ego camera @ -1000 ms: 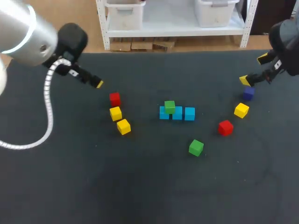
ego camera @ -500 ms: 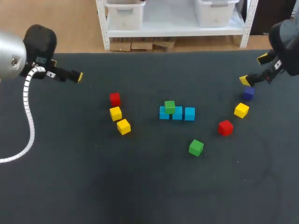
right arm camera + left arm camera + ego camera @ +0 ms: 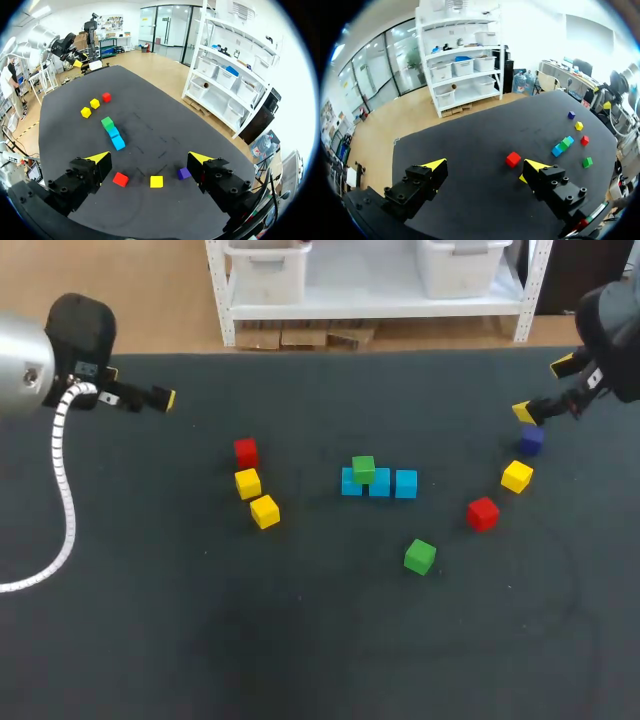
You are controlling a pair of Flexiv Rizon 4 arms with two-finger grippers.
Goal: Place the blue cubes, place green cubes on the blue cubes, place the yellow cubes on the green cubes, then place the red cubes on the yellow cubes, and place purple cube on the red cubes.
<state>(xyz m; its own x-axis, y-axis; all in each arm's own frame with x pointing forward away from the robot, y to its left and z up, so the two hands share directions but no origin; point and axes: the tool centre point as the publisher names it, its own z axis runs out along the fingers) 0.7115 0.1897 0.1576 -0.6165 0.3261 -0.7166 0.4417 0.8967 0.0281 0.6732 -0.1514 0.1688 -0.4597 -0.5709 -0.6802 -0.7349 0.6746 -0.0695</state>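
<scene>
Three blue cubes (image 3: pixel 379 483) stand in a row at the middle of the desk (image 3: pixel 320 660), with a green cube (image 3: pixel 363 469) stacked toward the row's left end and a second green cube (image 3: pixel 420 556) loose nearer the robot. The purple cube (image 3: pixel 531 440) lies at the far right, just beside the right hand (image 3: pixel 541 389), whose fingers are spread. The left hand (image 3: pixel 485 165), also spread, hovers over the far left.
</scene>
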